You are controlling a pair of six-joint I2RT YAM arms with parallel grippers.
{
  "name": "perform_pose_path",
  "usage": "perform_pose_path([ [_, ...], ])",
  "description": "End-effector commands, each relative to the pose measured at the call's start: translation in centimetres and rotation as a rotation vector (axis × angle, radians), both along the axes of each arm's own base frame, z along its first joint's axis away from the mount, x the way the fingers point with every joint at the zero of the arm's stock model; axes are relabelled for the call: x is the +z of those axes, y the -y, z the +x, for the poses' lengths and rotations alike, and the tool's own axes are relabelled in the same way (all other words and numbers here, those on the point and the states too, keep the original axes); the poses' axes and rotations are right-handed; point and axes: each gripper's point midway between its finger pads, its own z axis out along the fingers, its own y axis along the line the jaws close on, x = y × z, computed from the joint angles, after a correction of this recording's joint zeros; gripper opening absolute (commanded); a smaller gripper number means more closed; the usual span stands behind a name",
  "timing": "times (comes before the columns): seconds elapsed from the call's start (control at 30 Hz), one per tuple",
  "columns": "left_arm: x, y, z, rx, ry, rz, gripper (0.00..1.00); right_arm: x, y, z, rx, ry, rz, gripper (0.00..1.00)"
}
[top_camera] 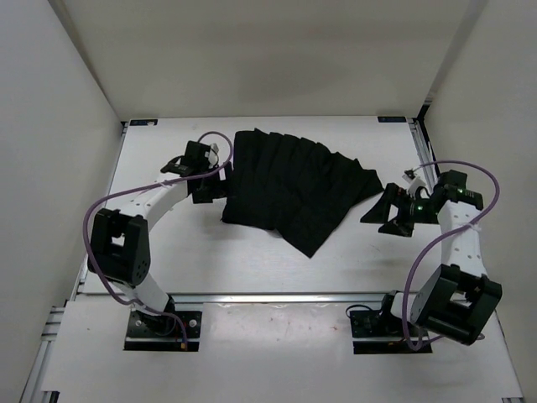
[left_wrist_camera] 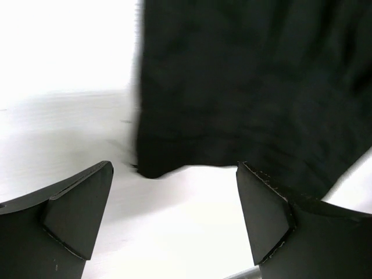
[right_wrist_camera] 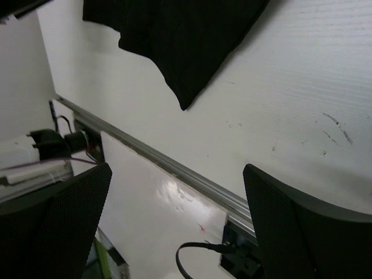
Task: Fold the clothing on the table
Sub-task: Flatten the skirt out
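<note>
Fingertips of my left gripper [left_wrist_camera: 174,174] stand spread wide and empty, low over the table [top_camera: 210,260], just beside the near-left corner of the clothing [top_camera: 294,185]. Right gripper [top_camera: 384,217]: jaws likewise spread, holding nothing, just off the clothing's right tip. Clothing lies flat, creased in a fan, mid-table toward the far side

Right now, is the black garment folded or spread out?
Spread out. The black garment lies flat and fanned across the white table, its pleat creases showing; no neat doubled-over stack is visible.
</note>
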Motion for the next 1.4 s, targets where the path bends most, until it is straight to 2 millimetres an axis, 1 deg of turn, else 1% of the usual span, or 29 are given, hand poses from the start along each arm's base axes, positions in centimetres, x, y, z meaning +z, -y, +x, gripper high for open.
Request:
perform_pose_path([
  [0.0,-0.3,-1.2,0.0,0.011,0.011,0.063,0.99,0.0,0.4,1.0,-0.087,0.012,0.114,0.99],
  [0.03,-0.3,-1.0,0.0,0.015,0.017,0.066,0.99,-0.3,0.7,1.0,-0.098,0.003,0.116,0.99],
  [0.13,-1.7,-0.3,0.3,0.025,-0.002,0.066,0.99,-0.9,0.3,0.4,-0.050,-0.011,0.083,1.00],
  [0.17,-1.8,0.5,0.4,0.014,0.004,0.054,0.99,-1.1,0.4,0.2,-0.035,-0.017,0.061,0.99],
  [0.2,-2.3,0.7,0.4,0.020,-0.008,0.037,0.99,-1.1,0.1,0.0,-0.010,-0.012,0.037,0.99],
  [0.23,-3.0,0.9,0.4,0.018,-0.012,0.037,0.98,-1.6,0.0,-0.3,0.004,-0.024,0.015,0.99],
  [0.27,-3.6,1.1,0.2,0.011,-0.028,0.038,0.99,-1.6,-0.1,-0.2,0.020,-0.022,-0.005,0.99],
  [0.3,-3.9,1.1,0.3,0.005,-0.025,0.047,0.99,-2.0,-0.2,-0.8,0.026,-0.049,-0.009,0.99],
  [0.37,-4.7,1.1,0.1,-0.005,-0.036,0.070,0.99,-2.4,-0.1,-0.7,0.037,-0.064,-0.021,1.00],
  [0.4,-5.5,0.9,-0.3,-0.010,-0.052,0.088,0.98,-2.8,-0.1,-1.0,0.058,-0.071,-0.036,0.99],
  [0.5,-6.2,-0.2,-0.1,0.024,-0.055,0.096,0.99,-3.9,0.1,-1.1,0.107,-0.123,-0.081,0.99],
  [0.6,-6.1,-1.0,0.7,0.051,-0.033,0.110,0.98,-4.3,-0.5,-0.4,0.142,-0.159,-0.097,0.99],
  [0.63,-6.3,-1.4,1.0,0.063,-0.032,0.117,0.99,-4.2,-0.7,-0.1,0.127,-0.167,-0.080,0.99],
  [0.7,-6.0,-1.5,1.7,0.068,-0.017,0.110,0.99,-4.6,-1.0,0.7,0.089,-0.198,-0.034,0.98],
  [0.73,-6.0,-1.4,2.0,0.069,-0.018,0.105,0.98,-4.2,-1.6,1.1,0.073,-0.202,0.011,0.98],
  [0.8,-6.0,-1.5,2.7,0.060,-0.009,0.096,0.99,-4.7,-2.4,2.1,0.064,-0.213,0.069,0.95],
  [0.83,-5.4,-1.1,3.3,0.041,0.015,0.083,0.99,-4.6,-3.0,2.1,0.065,-0.231,0.095,0.94],
  [0.9,-5.7,-0.5,3.6,0.010,0.015,0.060,0.99,-5.2,-4.2,2.2,0.090,-0.258,0.116,0.92],
  [0.93,-5.7,-0.2,3.7,-0.003,0.021,0.057,0.99,-5.5,-4.9,1.9,0.109,-0.280,0.133,0.91],
  [1.03,-5.5,0.4,4.0,-0.045,0.041,0.073,0.99,-5.9,-6.7,1.8,0.112,-0.323,0.187,0.90],
  [1.13,-5.8,1.2,3.6,-0.082,0.037,0.068,0.99,-6.3,-7.9,3.0,0.116,-0.291,0.217,0.89],
  [1.17,-5.8,1.3,3.4,-0.083,0.035,0.060,0.98,-6.4,-8.0,3.2,0.111,-0.298,0.215,0.89],
  [1.2,-5.6,1.5,3.6,-0.086,0.046,0.052,0.98,-7.0,-8.2,3.5,0.116,-0.293,0.194,0.89],
  [1.23,-5.9,1.5,3.3,-0.095,0.036,0.038,0.99,-7.3,-8.4,3.5,0.118,-0.302,0.190,0.89],
  [1.27,-5.9,2.0,2.9,-0.112,0.033,0.029,0.99,-7.7,-8.3,3.4,0.118,-0.311,0.191,0.89],
  [1.37,-6.3,1.9,2.9,-0.110,0.029,0.039,0.99,-8.9,-8.4,2.6,0.135,-0.339,0.166,0.89],
])
